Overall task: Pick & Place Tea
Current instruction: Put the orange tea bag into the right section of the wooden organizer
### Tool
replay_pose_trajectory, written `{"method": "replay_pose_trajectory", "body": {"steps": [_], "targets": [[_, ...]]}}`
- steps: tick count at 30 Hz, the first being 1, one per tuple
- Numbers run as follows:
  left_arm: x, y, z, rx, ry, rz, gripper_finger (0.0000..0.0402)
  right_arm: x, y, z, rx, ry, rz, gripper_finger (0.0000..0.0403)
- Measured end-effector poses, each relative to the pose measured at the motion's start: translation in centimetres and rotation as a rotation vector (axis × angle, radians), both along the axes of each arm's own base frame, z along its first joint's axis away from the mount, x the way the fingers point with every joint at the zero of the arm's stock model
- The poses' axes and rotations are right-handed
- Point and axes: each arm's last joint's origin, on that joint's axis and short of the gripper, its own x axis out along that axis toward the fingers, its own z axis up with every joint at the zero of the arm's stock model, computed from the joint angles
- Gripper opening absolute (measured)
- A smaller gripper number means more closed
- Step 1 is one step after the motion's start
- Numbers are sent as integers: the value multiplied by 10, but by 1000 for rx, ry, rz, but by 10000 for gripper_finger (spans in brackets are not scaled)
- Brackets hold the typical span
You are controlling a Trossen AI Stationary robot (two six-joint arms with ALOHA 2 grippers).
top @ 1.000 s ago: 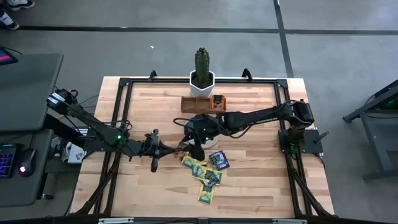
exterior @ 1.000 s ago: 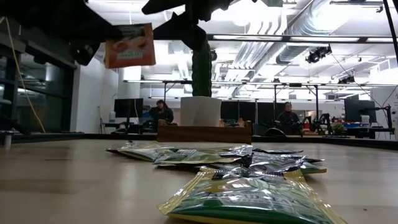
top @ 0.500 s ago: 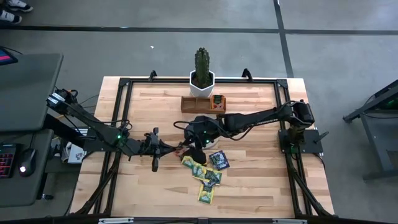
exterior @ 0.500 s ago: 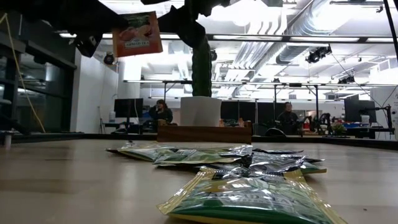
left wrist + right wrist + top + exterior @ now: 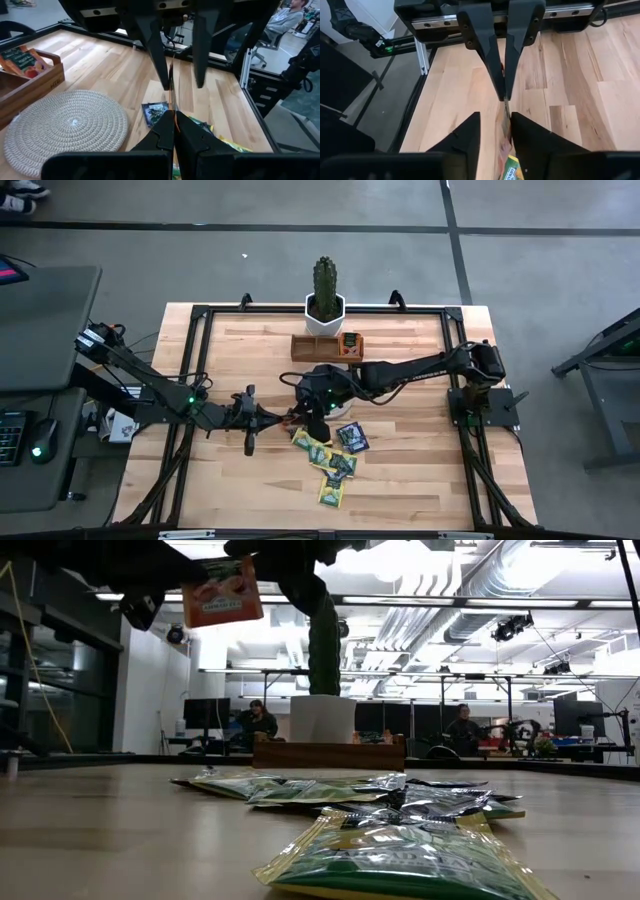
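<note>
An orange-red tea sachet (image 5: pixel 222 592) hangs high above the table, with my left gripper (image 5: pixel 174 122) shut on it; in the high view that gripper (image 5: pixel 285 421) is just left of centre. My right gripper (image 5: pixel 496 117) reaches in from the right. It is open, with one finger on each side of the edge-on sachet (image 5: pixel 171 75). Several green and yellow sachets (image 5: pixel 328 462) and a dark blue one (image 5: pixel 352 437) lie flat on the table below. Another sachet (image 5: pixel 349 342) stands in the wooden tray (image 5: pixel 315 346). My left gripper pinches the sachet's near edge (image 5: pixel 173 112) between its two fingers, reaching about level from the table's left. The sachet stands on edge beyond the fingertips, slightly tilted and lifted clear of the table. My right gripper: I cannot tell whether a finger (image 5: pixel 162 75) touches the sachet.
A round woven mat (image 5: pixel 67 125) lies beneath my right arm, in front of the tray. A cactus in a white pot (image 5: pixel 324 305) stands at the far edge. A black frame (image 5: pixel 200 370) runs around the table. Bare wood lies to the near left (image 5: pixel 230 490).
The sachet in my left gripper has gone a little upward and tipped slightly in the low view. Both arms have otherwise stayed where they were.
</note>
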Motion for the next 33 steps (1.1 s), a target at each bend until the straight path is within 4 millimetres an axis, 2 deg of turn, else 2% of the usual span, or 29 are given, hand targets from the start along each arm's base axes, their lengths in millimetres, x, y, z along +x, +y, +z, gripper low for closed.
{"method": "replay_pose_trajectory", "body": {"steps": [10, 22, 26, 33], "targets": [[0, 0, 0, -1, -3, 1, 0, 0, 0, 0, -29, -9, 14, 7], [0, 1, 0, 30, -5, 47, 9, 0, -1, -1, -59, -12, -1, 1], [0, 2, 0, 52, -4, 47, 56, -2, -1, -4, -74, 24, -10, 1], [0, 2, 0, 56, -6, 66, 178, -10, -3, -15, -132, 157, -30, 0]]}}
